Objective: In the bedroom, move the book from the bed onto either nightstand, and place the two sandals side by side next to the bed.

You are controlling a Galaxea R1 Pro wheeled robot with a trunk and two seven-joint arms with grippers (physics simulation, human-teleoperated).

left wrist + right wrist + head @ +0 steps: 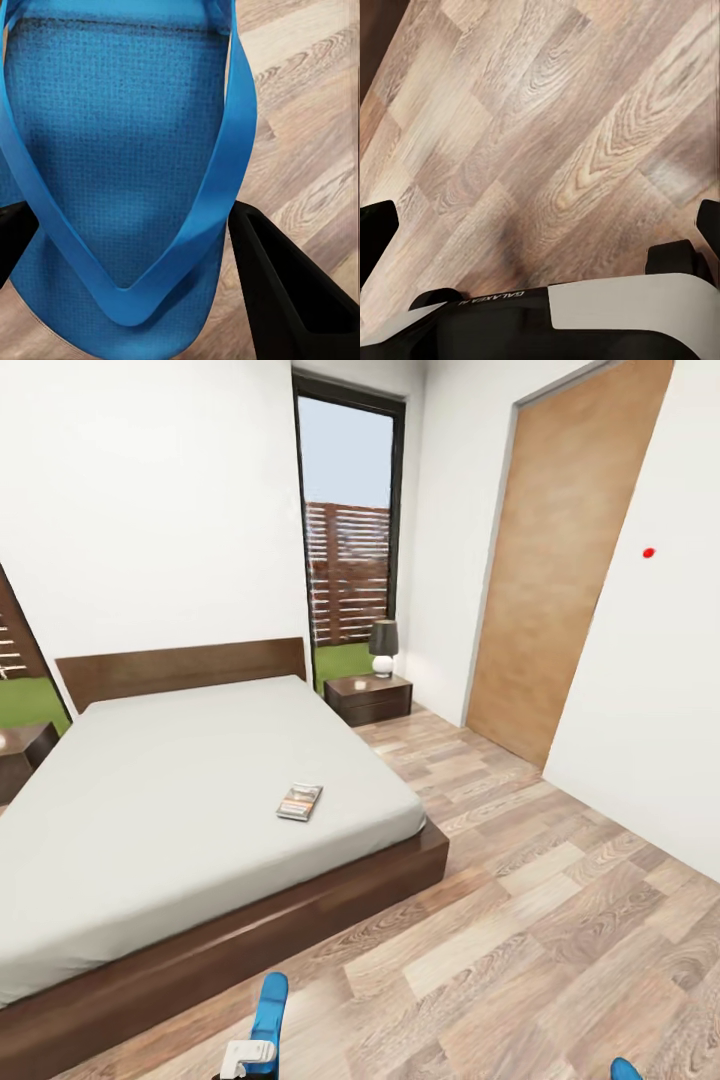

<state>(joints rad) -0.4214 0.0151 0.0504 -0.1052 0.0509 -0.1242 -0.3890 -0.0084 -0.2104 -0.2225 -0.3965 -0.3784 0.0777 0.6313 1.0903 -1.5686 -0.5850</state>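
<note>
A bright blue sandal (112,135) sits between the black fingers (285,292) of my left gripper (131,217), which is shut on its sides near the toe post. In the head view this sandal (268,1010) is held roughly flat above the floor at the bottom, by my left gripper (248,1055). A blue tip of the other sandal (625,1070) shows at the bottom right edge. The book (300,801) lies on the mattress of the bed (180,780) near its front right corner. My right gripper (540,217) is open over bare floor.
One nightstand (368,698) with a lamp (383,648) stands right of the headboard, and another nightstand (22,755) shows at the left edge. A wooden door (560,560) is on the right wall. Wood floor (560,920) spreads between bed and wall.
</note>
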